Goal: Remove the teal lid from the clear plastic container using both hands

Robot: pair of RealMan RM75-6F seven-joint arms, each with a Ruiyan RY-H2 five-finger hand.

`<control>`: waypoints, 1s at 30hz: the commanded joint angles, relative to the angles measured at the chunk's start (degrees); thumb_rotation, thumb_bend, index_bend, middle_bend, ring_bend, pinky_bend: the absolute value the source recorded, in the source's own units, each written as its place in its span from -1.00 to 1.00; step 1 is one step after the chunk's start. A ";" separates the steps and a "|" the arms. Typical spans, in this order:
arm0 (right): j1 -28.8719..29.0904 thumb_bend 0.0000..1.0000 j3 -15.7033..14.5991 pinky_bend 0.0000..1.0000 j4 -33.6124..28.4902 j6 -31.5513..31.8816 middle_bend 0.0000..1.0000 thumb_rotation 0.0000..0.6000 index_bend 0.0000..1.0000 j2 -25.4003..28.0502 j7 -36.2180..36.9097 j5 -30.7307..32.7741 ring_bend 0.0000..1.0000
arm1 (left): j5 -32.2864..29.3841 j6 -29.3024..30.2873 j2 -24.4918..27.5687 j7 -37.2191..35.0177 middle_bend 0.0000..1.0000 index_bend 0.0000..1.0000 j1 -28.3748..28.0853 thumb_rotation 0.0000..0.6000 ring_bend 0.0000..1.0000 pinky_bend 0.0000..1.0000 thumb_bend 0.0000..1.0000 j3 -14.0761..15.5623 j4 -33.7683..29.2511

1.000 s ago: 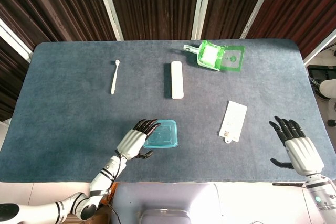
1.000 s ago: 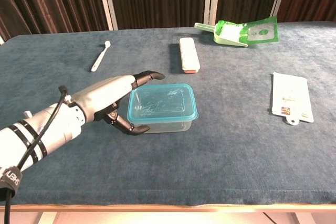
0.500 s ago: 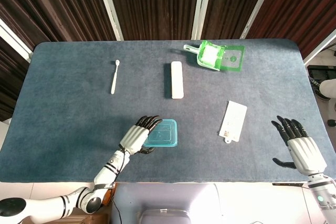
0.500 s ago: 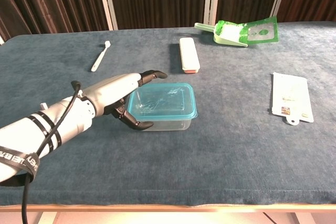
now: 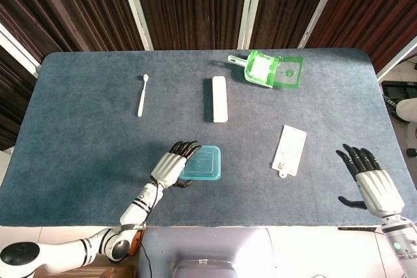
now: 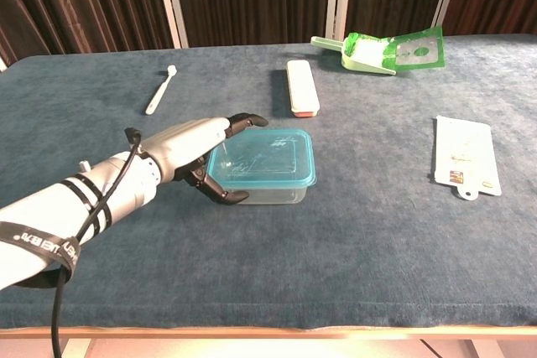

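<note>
Teal lid (image 6: 262,158) sits unremoved on the clear plastic container (image 6: 267,195) near the table's front edge, my left hand (image 6: 191,156) cupping its left end, my right hand (image 5: 371,183) spread empty, well apart

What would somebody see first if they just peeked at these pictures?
Probably the left hand reaching around the left end of the clear container with its teal lid on, near the table's front edge. Then the bright green scoop at the back, and the right hand spread open far off to the right.
</note>
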 commanded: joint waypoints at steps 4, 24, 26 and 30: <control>0.57 -0.62 -0.04 -1.00 0.01 -0.93 -1.00 1.00 -1.00 -0.35 -0.72 0.01 -1.00 | -1.22 -0.76 -0.54 1.06 -0.34 -1.00 -0.89 1.00 -0.61 -0.68 -0.47 0.34 0.97; 14.96 -0.62 0.85 -1.00 3.64 -14.95 -1.00 1.00 -0.81 -12.29 -5.24 -7.33 -1.00 | 0.39 2.16 -0.33 2.65 0.26 -1.00 -0.35 1.00 -0.13 -0.10 -0.45 3.28 -3.02; 16.98 -0.61 0.60 -1.00 5.52 -15.38 -1.00 1.00 -0.60 -14.71 -0.71 -9.16 -1.00 | 1.12 3.61 -0.63 3.48 0.26 -1.00 -0.32 1.00 -0.13 -0.10 -0.45 3.15 -2.23; 19.84 -0.58 0.43 -1.00 11.02 -14.78 -1.00 1.00 -0.36 -19.39 5.18 -11.65 -1.00 | 1.49 3.91 -0.50 1.80 0.28 -1.00 0.03 1.00 -0.12 -0.08 -0.44 3.40 -2.80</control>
